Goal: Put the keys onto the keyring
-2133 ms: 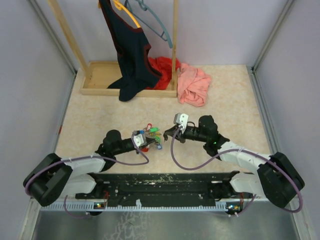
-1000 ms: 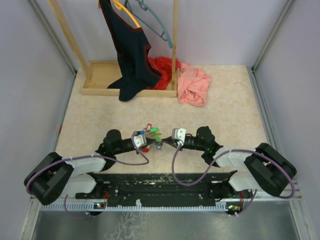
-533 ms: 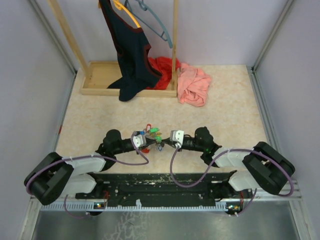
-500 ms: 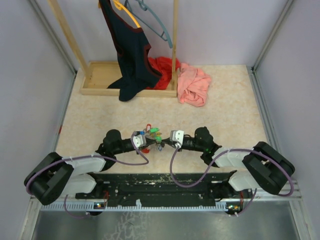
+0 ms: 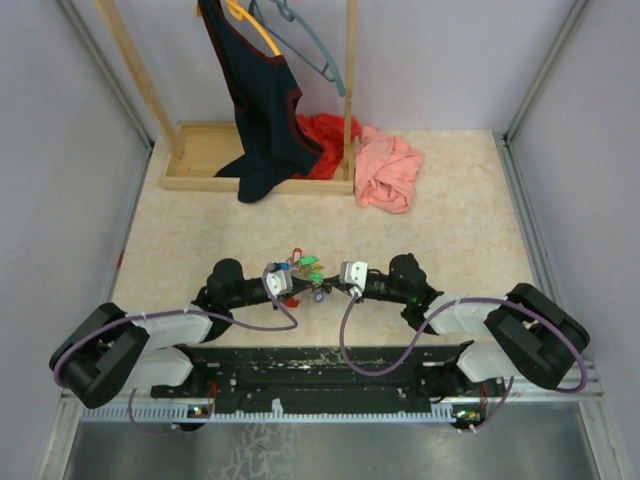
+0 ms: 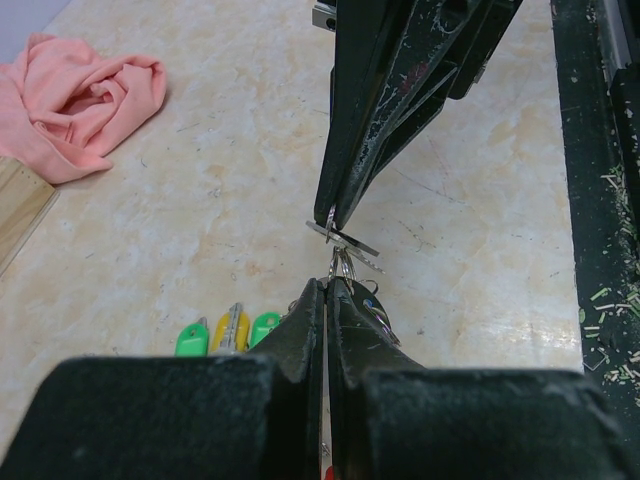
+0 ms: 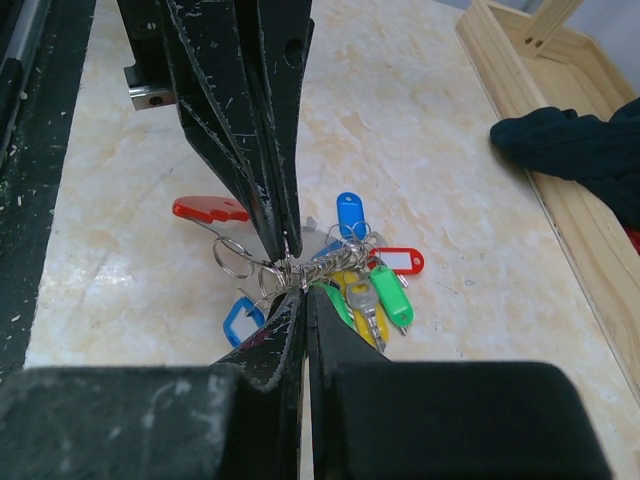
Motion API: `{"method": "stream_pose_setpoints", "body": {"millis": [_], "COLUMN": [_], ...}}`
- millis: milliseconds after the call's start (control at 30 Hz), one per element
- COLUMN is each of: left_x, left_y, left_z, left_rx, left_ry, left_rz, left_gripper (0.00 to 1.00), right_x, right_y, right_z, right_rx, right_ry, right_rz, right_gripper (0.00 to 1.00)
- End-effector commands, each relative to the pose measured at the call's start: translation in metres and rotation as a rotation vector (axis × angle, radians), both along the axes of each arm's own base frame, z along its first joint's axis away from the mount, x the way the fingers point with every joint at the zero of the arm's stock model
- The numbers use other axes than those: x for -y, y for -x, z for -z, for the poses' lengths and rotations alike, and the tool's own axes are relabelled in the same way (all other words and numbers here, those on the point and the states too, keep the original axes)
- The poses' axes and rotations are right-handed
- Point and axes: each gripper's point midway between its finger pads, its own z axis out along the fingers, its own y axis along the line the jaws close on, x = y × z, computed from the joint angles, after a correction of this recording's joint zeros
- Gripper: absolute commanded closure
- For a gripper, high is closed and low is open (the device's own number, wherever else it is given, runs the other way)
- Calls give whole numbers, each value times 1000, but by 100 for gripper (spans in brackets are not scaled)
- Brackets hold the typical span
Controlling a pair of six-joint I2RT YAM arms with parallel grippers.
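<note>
At the 6 o'clock side of the bench [image 5: 200,220], midway between the two arms, the keys [image 5: 306,268] lie in one cluster. Their heads fan out from a tangle of wire rings [image 7: 285,270].

Positions in the right wrist view, taken from the tangle:
- red key [image 7: 208,208]: 10 o'clock, flat on the bench.
- blue key [image 7: 347,213]: 1 o'clock.
- red tag: 3 o'clock, with a pale label, flat on the bench and touching the cluster.
- green key [image 7: 392,290]: 4 o'clock, beside yellow heads.
- blue tag [image 7: 240,320]: 7 o'clock.

One loose-looking wire ring stands out at 9 o'clock. Which keys are threaded on which ring cannot be told.

Left claw [image 6: 327,287]: fully closed, fingers pressed together, with a wire ring pinched at the tips. Right claw [image 7: 303,292]: fully closed, tips on a flat metal strip [image 6: 345,242] just beyond the left claw. Whether that strip is gripped or only touched cannot be told. The two claws point at each other, tip nearly to tip, directly over the tangle.

Outward in the top view, from the cluster:
- pink cloth [image 5: 388,170]: 1 o'clock, well apart.
- wooden frame [image 5: 200,150]: 11 o'clock, at the far edge.
- dark garment [image 5: 262,110]: hanging over the frame base.
- red cloth [image 5: 325,135]: 12 o'clock, between garment and pink cloth.
</note>
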Motion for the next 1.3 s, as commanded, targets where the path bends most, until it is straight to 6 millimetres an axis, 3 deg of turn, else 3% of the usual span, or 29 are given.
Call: {"method": "stream_pose_setpoints", "body": {"millis": [0, 733, 1267], "left_x": [5, 3, 4], "left_y": [-2, -6, -5], "left_z": [-13, -13, -13], "left_rx": [20, 18, 14], "left_ry": [29, 30, 33], "left_rz": [20, -4, 5], "left_gripper": [99, 99, 99], "right_x": [-10, -9, -8], "right_y": [1, 8, 3], "right_z": [-24, -25, -28], "right_rx": [67, 54, 57], "right_ry": [-56, -48, -65], "right_rz": [-40, -68, -34], "right_gripper": [100, 100, 100]}}
